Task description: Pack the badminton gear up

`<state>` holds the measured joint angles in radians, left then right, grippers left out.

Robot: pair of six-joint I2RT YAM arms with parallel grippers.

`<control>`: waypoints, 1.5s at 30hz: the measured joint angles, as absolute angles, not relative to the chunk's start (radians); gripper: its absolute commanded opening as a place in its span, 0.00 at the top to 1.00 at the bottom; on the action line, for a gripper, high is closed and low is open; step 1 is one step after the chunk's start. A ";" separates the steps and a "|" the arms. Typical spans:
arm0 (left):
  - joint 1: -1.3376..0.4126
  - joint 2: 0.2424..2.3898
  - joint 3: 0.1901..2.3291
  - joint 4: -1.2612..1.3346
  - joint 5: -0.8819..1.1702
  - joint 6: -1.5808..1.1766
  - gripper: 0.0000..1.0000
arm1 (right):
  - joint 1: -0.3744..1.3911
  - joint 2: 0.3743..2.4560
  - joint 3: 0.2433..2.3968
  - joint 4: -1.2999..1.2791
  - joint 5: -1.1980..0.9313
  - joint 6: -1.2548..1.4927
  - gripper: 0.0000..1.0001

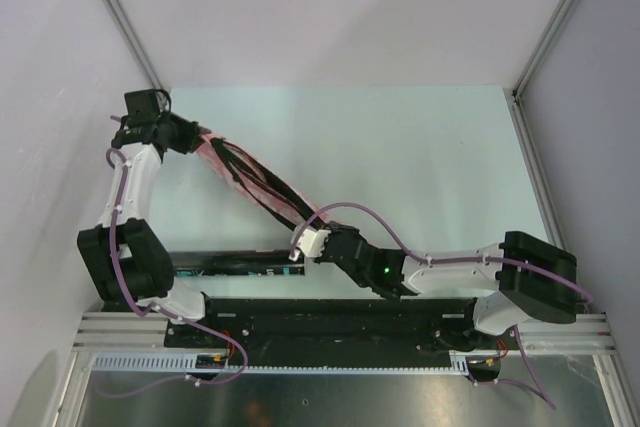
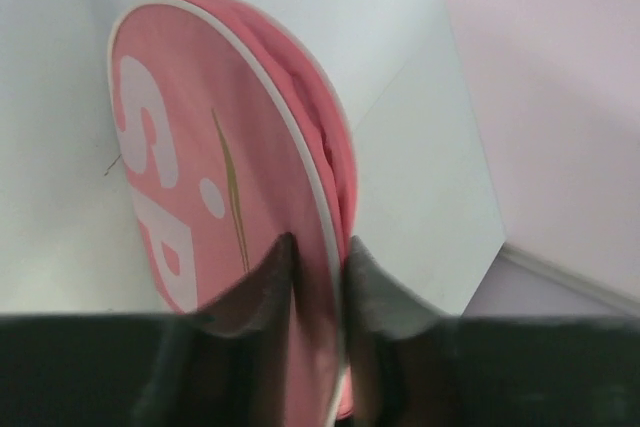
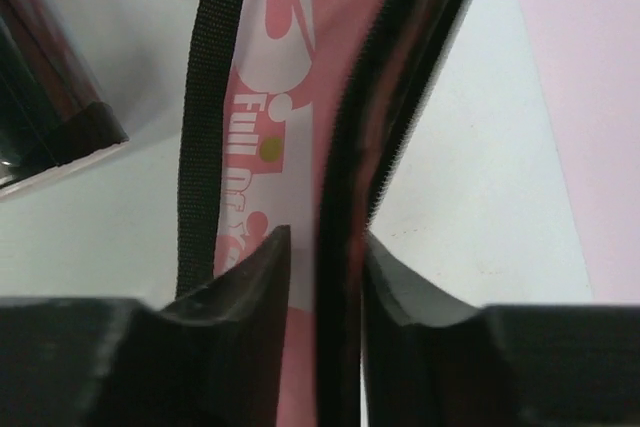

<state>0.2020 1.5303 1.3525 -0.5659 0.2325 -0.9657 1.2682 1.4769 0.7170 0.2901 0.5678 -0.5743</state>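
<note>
now the left gripper (image 2: 318, 247) is clamping the round head rim of the pink bag (image 2: 200, 167) and the right gripper (image 3: 327, 242) its zipper edge, holding it edge-on over the table (image 1: 420, 147), probably risking thin fabric slipping free if they pull apart.

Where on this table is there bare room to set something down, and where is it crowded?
The widest bare patch is the table's right half, bordered by the pink bag, the right arm and the right wall. A narrower strip lies along the far wall. Crowded: the near left, between bag, left arm and black tube.
</note>
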 measured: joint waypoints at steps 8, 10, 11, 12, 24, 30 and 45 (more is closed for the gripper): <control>0.203 1.502 1.350 -0.606 0.204 -0.941 1.00 | 1.177 1.391 0.798 0.175 0.231 -0.247 0.17; 0.203 1.487 1.337 -0.614 0.203 -0.942 0.98 | 1.125 1.393 0.881 0.167 0.127 -0.126 0.14; 0.203 1.477 1.329 -0.616 0.202 -0.942 0.91 | 1.101 1.398 0.926 0.168 0.090 -0.075 0.14; 0.203 1.469 1.322 -0.617 0.201 -0.942 0.89 | 1.082 1.406 0.973 0.178 0.061 -0.033 0.14; 0.203 1.388 1.259 -0.656 0.209 -0.943 0.92 | 0.891 1.874 1.556 0.310 -0.225 0.476 0.46; 0.203 1.370 1.245 -0.660 0.213 -0.943 0.88 | 0.887 2.057 1.637 0.333 -0.344 0.728 0.54; 0.208 1.334 1.222 -0.687 0.216 -0.943 0.90 | 0.861 2.201 1.694 0.527 -0.494 1.066 0.59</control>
